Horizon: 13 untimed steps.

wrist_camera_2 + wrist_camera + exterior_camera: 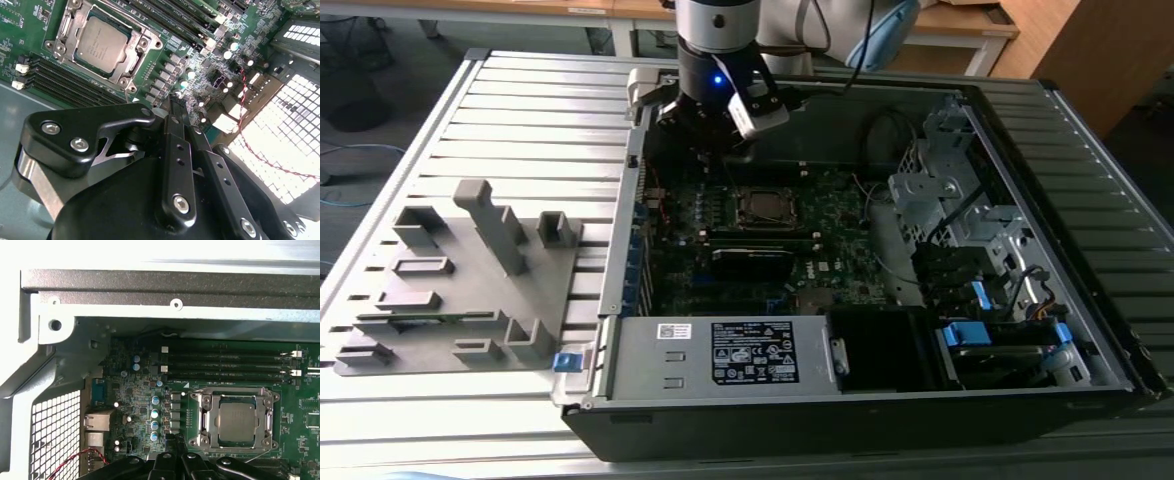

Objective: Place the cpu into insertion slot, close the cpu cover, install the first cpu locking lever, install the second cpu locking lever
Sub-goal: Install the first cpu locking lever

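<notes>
The cpu lies flat in its socket on the green motherboard, dull silver top up. The cpu cover lies down around it as a silvery frame, its square opening showing the chip. I cannot tell whether the thin levers beside the cpu cover are latched. The end effector hangs off to one side of the cpu cover, apart from it and touching nothing. Its two black fingers are pressed together with nothing between them. The tips are near the end of a row of small grey blocks that stands just beside the cpu cover. Long black memory slots run along another side of the cpu cover, close to it. Farther from the cpu cover than the end effector, a twisted red and black wire crosses in front of the perforated wall of the computer case. In the exterior view the end effector sits beyond the cpu cover toward the case's far wall, a little to the exterior view's left. A power supply with a white label lies on the near side of the cpu cover. Well apart from the cpu cover, to the exterior view's left and outside the case, a grey fixture rests on the slatted tabletop.
</notes>
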Motion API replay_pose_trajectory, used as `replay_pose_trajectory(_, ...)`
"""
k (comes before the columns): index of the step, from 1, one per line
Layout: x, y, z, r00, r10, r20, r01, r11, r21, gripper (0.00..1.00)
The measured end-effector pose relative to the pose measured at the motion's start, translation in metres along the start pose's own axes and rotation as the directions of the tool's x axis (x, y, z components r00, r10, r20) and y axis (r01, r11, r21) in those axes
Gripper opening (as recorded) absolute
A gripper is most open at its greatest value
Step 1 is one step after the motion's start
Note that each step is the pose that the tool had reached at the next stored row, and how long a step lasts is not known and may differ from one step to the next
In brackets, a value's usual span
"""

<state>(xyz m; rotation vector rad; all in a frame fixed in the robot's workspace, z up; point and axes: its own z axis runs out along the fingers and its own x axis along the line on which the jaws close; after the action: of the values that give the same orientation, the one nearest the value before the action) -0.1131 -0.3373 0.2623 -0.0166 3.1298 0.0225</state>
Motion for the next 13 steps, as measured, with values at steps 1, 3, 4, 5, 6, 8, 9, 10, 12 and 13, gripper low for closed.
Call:
replay_pose_trajectory(1, 0.0000, 0.0001, 0.0000, 1.0000, 0.000, 0.0000, 0.000, 1.0000, 0.0000, 0.11)
replay_pose_trajectory(3, 0.0000, 0.0002, 0.0000, 1.0000, 0.000, 0.0000, 0.000, 1.0000, 0.0000, 0.11)
replay_pose_trajectory(4, 0.0000, 0.0002, 0.0000, 1.0000, 0.000, 0.0000, 0.000, 1.0000, 0.0001, 0.11)
replay_pose_trajectory(5, 0.0000, 0.0002, 0.0000, 1.0000, 0.000, 0.0000, 0.000, 1.0000, 0.0000, 0.11)
replay_pose_trajectory(6, 0.0000, 0.0003, 0.0000, 1.0000, 0.000, 0.0000, 0.000, 1.0000, 0.0001, 0.11)
replay_pose_trajectory(8, 0.0001, 0.0003, 0.0000, 1.0000, 0.000, 0.0000, 0.000, 1.0000, 0.0000, 0.11)
replay_pose_trajectory(9, 0.0004, 0.0005, 0.0001, 1.0000, 0.000, 0.0000, 0.000, 1.0000, 0.0000, 0.11)
replay_pose_trajectory(10, 0.0011, 0.0006, 0.0002, 1.0000, 0.000, 0.0000, 0.000, 1.0000, 0.0001, 0.11)
replay_pose_trajectory(12, 0.0023, 0.0014, 0.0005, 1.0000, 0.000, 0.0001, 0.000, 1.0000, 0.0000, 0.11)
replay_pose_trajectory(13, 0.0028, 0.0021, 0.0006, 1.0000, 0.000, 0.0000, 0.000, 1.0000, 0.0000, 0.11)
